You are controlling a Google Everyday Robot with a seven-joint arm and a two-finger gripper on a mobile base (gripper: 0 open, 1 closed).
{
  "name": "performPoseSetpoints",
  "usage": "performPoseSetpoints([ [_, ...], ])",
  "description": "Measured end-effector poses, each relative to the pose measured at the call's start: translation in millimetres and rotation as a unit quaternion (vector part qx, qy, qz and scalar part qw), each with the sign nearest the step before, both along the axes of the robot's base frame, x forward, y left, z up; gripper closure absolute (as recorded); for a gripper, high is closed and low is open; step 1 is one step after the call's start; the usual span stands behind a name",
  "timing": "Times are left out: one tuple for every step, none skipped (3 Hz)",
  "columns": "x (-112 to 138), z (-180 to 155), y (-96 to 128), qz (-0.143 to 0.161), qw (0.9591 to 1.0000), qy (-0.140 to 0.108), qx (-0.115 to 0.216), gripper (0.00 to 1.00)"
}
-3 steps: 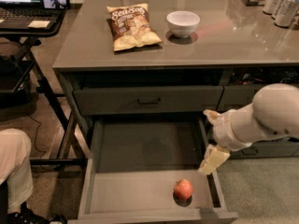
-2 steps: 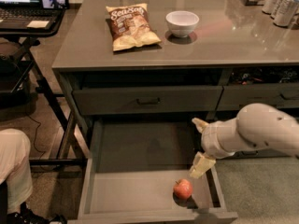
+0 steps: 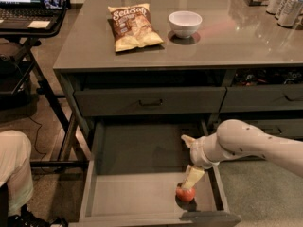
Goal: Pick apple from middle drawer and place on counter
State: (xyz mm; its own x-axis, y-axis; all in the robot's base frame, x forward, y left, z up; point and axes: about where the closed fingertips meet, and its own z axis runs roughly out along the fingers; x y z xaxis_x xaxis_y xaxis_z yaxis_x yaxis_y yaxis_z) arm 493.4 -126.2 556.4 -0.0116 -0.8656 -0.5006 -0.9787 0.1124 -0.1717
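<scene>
The apple (image 3: 185,194) is small and red-orange and lies on the floor of the open middle drawer (image 3: 128,193), near its front right corner. My gripper (image 3: 191,180) reaches down into the drawer from the right on a white arm, and its pale fingertip hides the top of the apple. The counter (image 3: 236,44) is the grey-brown glossy slab above the drawers.
On the counter lie a bag of chips (image 3: 132,26) and a white bowl (image 3: 185,23), with cans (image 3: 285,6) at the back right. A shut drawer (image 3: 149,100) sits above the open one. A black desk with a laptop (image 3: 28,8) stands left; a person's leg (image 3: 14,169) is at bottom left.
My arm has moved left and down into the drawer, bringing the gripper from the right drawer wall over the apple. The apple has not moved.
</scene>
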Motion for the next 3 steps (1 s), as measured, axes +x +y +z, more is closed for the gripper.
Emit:
performPoseSetpoints([
  [-4.9,-43.0,-2.1,0.003,0.9991,0.041,-0.004,0.0],
  [-4.9,-43.0,-2.1,0.004,0.9991,0.041,-0.004,0.0],
  [-5.6,-49.7,-0.1,0.017,0.9989,0.044,-0.007,0.0],
])
